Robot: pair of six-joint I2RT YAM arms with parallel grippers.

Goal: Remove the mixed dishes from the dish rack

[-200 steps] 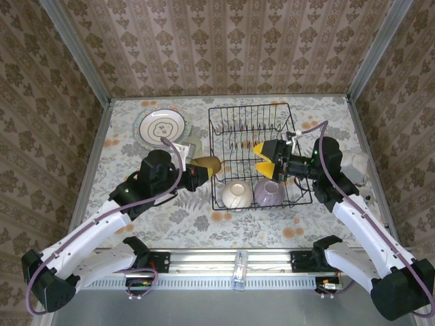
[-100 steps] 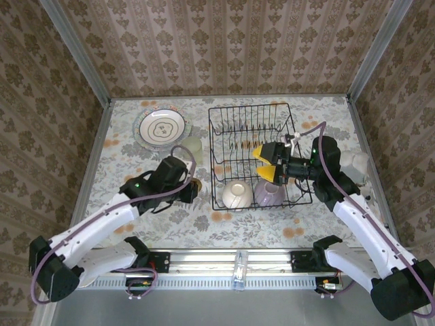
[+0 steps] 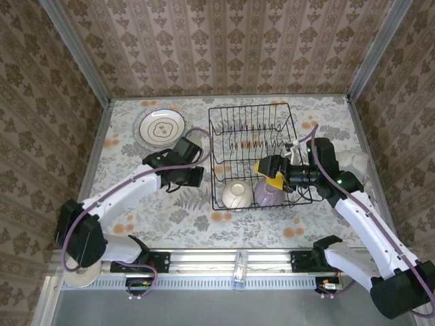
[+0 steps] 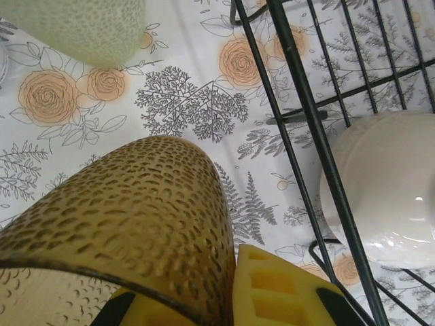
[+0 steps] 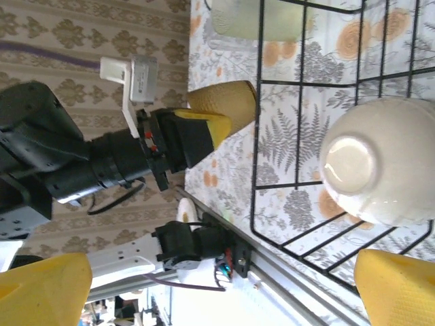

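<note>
Overhead, the counter (image 3: 136, 224) is bounded by wallpapered wall panels (image 3: 224, 47) on the left, rear and right, and by a metal rail (image 3: 204, 257) along the near edge. Open floral cloth lies between the rail and the dish rack (image 3: 250, 129), and across the left front quarter. The dish rack stands right of centre, close to the rear wall. A patterned plate (image 3: 160, 127) lies flat at the rear left, apart from the rack. In the rack's front row the cream bowl (image 3: 234, 195) sits just beside the lilac bowl (image 3: 266, 195). The right gripper (image 3: 269, 174) hangs over the lilac bowl, jaws wide apart and holding nothing. The left gripper (image 3: 190, 176) is outside the rack, just beside its left wall, jaws clamped on the amber-brown cup (image 4: 129, 217), which is tilted over the cloth. The pale-green cup (image 4: 78, 27) rests on the cloth beyond it.
</note>
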